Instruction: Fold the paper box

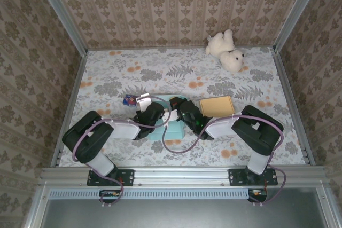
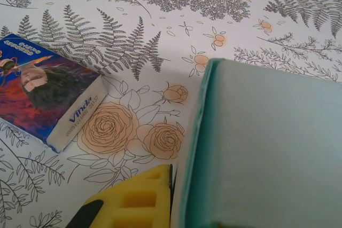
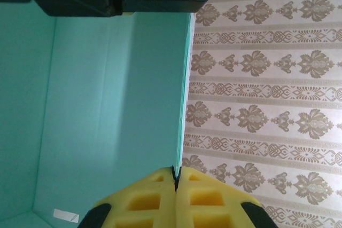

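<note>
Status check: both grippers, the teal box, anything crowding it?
Left gripper and right gripper shut on teal box walls. Small printed carton lies beside it, apart.

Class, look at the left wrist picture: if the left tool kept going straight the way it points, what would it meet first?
Probably nothing soon: the left tool points along the teal paper box wall it pinches, over bare flowered tablecloth. Depth is uncertain.

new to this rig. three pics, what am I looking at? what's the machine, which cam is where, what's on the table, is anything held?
Two robot arms are bolted at the table's near edge. The overhead picture looks down from behind them; the other two come from cameras on each wrist.

On the floral table lie a teal paper box, a tan flat card, a small printed packet and a white teddy bear.

The right gripper is shut, pinching the box's wall edge. The left gripper is shut on the box's other edge.
</note>
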Motion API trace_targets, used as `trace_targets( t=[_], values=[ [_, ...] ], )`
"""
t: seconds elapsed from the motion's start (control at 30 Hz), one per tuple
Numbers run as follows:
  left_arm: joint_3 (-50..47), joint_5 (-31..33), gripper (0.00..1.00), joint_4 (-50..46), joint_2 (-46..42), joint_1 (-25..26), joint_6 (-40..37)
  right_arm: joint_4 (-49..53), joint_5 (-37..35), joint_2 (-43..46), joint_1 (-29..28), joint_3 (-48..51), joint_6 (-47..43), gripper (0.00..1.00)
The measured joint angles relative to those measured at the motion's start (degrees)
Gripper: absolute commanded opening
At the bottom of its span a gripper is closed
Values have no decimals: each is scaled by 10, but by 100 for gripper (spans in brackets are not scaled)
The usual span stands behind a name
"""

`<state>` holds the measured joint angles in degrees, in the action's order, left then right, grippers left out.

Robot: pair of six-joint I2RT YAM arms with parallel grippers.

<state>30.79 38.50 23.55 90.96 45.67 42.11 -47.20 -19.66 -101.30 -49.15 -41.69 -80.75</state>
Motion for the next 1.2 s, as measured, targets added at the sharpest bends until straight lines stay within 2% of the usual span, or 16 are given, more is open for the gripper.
trace_targets(
  t=[0.1,0.27,0.33,0.43,0.53,0.77,0.9,1.2],
  values=[
    [-3,-10,16,-12,-13,0,-4,0,0,0,0,0,2,0],
    [-14,-14,18,-24,-45,-8,0,2,2,0,-2,0,6,0],
    [-21,-16,23,-28,-59,-8,-1,1,3,0,-3,0,9,0],
    [-33,-18,37,-33,-82,-14,4,2,4,0,-3,-1,13,0],
    [-41,-22,43,-40,-104,-19,2,2,4,0,-3,-2,15,0],
    [-49,-30,49,-54,-138,-19,-6,2,1,0,-3,-2,17,0],
    [-53,-37,55,-56,-161,-19,-16,7,-7,0,-3,-3,17,0],
    [-61,-45,59,-78,-200,-18,-48,11,-11,0,-2,-5,17,0]
  ],
)
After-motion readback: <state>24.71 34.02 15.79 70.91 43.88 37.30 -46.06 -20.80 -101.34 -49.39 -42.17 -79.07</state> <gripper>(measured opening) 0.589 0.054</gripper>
